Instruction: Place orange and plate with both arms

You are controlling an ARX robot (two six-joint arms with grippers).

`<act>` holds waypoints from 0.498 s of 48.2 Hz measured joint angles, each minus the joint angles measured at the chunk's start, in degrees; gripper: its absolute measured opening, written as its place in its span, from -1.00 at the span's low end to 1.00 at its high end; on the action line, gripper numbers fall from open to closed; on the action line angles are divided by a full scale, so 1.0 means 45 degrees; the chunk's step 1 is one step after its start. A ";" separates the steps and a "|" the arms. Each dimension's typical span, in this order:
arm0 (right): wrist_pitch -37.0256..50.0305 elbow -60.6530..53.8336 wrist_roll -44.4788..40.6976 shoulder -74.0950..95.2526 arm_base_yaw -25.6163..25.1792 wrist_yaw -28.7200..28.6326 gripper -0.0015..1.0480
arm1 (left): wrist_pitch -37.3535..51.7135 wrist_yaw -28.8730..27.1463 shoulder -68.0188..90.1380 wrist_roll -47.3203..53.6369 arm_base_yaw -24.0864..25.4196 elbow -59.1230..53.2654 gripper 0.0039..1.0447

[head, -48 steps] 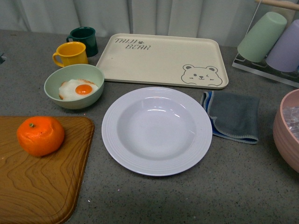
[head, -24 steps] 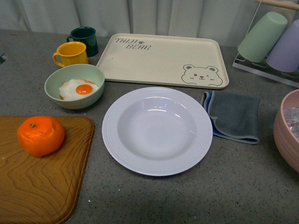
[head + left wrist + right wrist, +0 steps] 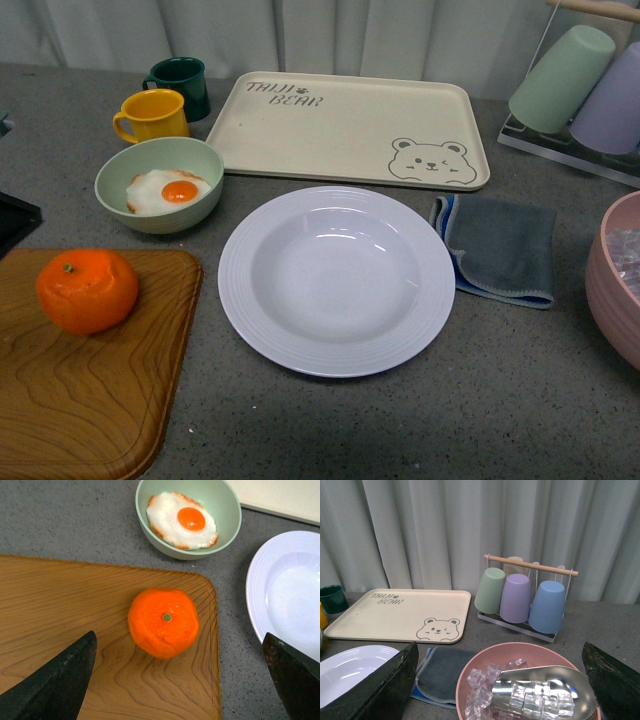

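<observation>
The orange sits on a wooden board at the front left. In the left wrist view the orange lies stem up, just ahead of my open, empty left gripper, which hovers above the board with a finger either side. The white ribbed plate lies empty on the counter's middle, and its edge also shows in the left wrist view and the right wrist view. My right gripper is open and empty, short of a pink bowl, pointing level towards it.
A green bowl holds a fried egg. Yellow and dark green mugs stand behind it. A beige bear tray lies at the back, a grey cloth right of the plate. The pink bowl holds ice and a metal scoop. A cup rack stands far right.
A dark part of my left arm has come into the front view at the left edge, beside the board. The orange and the plate have not moved.
</observation>
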 joint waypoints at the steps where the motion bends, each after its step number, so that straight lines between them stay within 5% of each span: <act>1: 0.0000 0.0000 0.0005 0.0000 0.0000 0.0000 0.82 | 0.0034 0.0000 0.0185 -0.0029 -0.0015 0.0068 0.88; 24: 0.0000 0.0000 0.0000 0.0000 0.0000 0.0000 0.82 | 0.0044 0.0471 0.4240 -0.0437 -0.0466 0.1763 0.88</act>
